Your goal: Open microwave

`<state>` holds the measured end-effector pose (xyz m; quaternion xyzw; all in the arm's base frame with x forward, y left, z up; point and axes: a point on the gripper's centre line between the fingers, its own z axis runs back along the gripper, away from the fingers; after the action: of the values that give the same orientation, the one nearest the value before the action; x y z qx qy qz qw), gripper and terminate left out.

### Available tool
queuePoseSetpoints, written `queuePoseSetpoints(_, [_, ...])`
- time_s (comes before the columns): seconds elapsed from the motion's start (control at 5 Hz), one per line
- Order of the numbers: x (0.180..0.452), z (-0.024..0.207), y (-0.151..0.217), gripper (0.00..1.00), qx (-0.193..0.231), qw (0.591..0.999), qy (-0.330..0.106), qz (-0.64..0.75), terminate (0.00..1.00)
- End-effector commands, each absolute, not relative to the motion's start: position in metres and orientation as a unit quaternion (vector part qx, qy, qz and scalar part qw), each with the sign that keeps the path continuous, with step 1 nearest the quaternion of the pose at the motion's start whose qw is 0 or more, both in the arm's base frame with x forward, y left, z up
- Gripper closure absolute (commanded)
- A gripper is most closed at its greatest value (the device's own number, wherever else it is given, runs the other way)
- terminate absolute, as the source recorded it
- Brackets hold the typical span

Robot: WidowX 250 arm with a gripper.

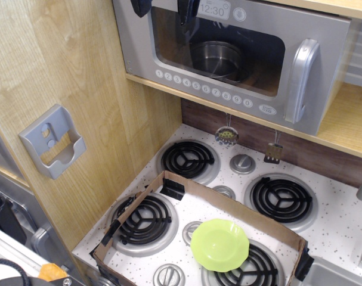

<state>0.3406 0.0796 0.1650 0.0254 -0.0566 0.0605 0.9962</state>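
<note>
The microwave (pixel 228 59) sits on a wooden shelf at the top of the view. It has a silver-grey door, a clear window, a row of round white buttons (pixel 201 88) and a clock sticker (pixel 214 9) reading 12:30. The door looks closed. Its chunky silver vertical handle (pixel 302 80) is at the door's right end. A metal pot (pixel 218 59) shows through the window. My gripper (pixel 164 7) is at the top edge, in front of the door's upper left part and far left of the handle. Only its two dark fingertips (pixel 141 6) show; they stand apart with nothing between them.
A small grey pocket holder (pixel 52 142) hangs on the wooden side wall at left. Below is a toy stove (pixel 342 220) with black burners, a cardboard frame (pixel 240 199) and a green plate (pixel 220 244). Two small utensils (pixel 227 136) hang under the shelf.
</note>
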Motion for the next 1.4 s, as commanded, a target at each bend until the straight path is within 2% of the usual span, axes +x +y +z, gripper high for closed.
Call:
queuePoseSetpoints(0.0, [0.341,0.165,0.08,0.0,0.025,0.996,-0.057,0.061,0.0])
queuePoseSetpoints(0.2, [0.333,0.16,0.055,0.0,0.03,0.994,-0.097,0.041,0.0])
queuePoseSetpoints(0.4, [0.325,0.154,0.026,0.0,0.035,0.993,-0.102,0.048,0.0])
queuePoseSetpoints(0.6, [0.318,0.145,0.001,0.0,0.048,0.99,-0.127,0.042,0.0])
queuePoseSetpoints(0.8, [0.32,0.135,-0.023,0.0,0.02,0.991,-0.128,0.046,0.0])
queuePoseSetpoints(1.0, [0.332,0.127,-0.044,0.0,0.015,0.992,-0.127,0.024,0.0])
queuePoseSetpoints(1.2, [0.344,0.121,-0.063,0.0,-0.009,0.991,-0.131,0.031,0.0])
